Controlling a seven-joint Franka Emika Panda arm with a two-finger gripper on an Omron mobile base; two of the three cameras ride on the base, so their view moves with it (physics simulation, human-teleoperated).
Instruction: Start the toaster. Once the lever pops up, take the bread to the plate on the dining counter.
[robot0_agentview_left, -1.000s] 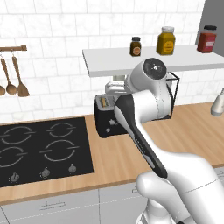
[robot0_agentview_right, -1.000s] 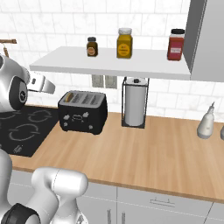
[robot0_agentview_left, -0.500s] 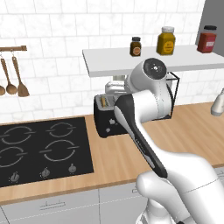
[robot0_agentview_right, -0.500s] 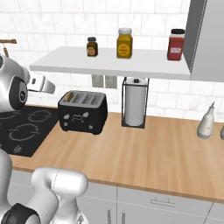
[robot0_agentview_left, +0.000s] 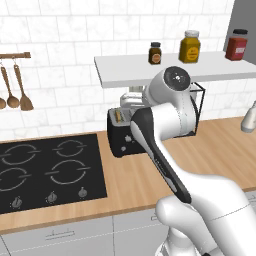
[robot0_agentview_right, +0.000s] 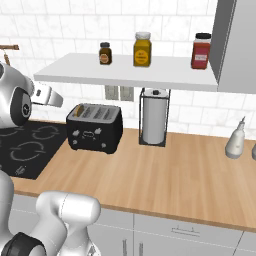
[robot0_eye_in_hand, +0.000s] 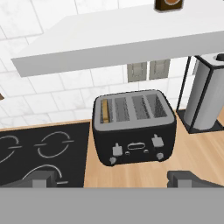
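The black toaster stands on the wood worktop against the tiled wall, also seen in the right base view and half behind my arm in the left base view. The bread stands in its leftmost slot, with only the brown top edge showing. My gripper hovers in front of and above the toaster, apart from it and open. Its fingertips stand wide with nothing between them. Two pale levers sit on the toaster's front. The plate and the dining counter are out of view.
A black hob lies left of the toaster. To its right stands a paper towel holder. A white shelf with jars hangs low over the toaster. A pale bottle stands far right. Wooden spoons hang at left.
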